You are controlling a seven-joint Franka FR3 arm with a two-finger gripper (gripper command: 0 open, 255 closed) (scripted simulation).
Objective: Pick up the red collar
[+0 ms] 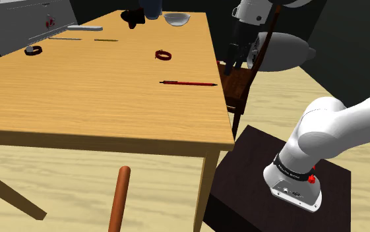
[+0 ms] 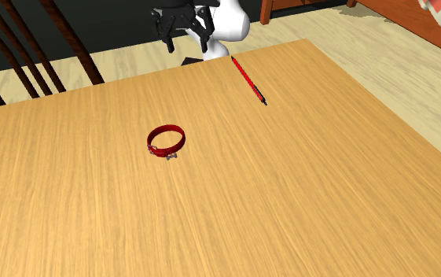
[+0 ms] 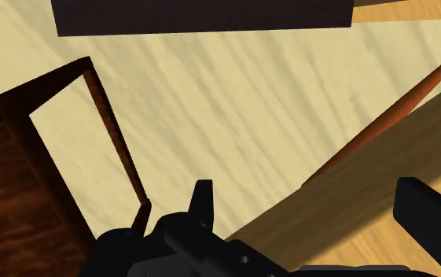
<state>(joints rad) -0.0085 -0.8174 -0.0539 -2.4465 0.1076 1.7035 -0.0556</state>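
The red collar lies flat on the wooden table, a closed ring with a small metal buckle. My black gripper hangs off the table's edge at the shoulder view's right, above a chair and well apart from the collar. In the second exterior view the gripper sits beyond the table's far edge. In the wrist view its fingers stand wide apart with nothing between them, over the floor and the table's edge.
A red pen lies between the collar and the gripper's side of the table. A dark collar, a bowl and a black object sit farther back. A wooden chair stands under the gripper.
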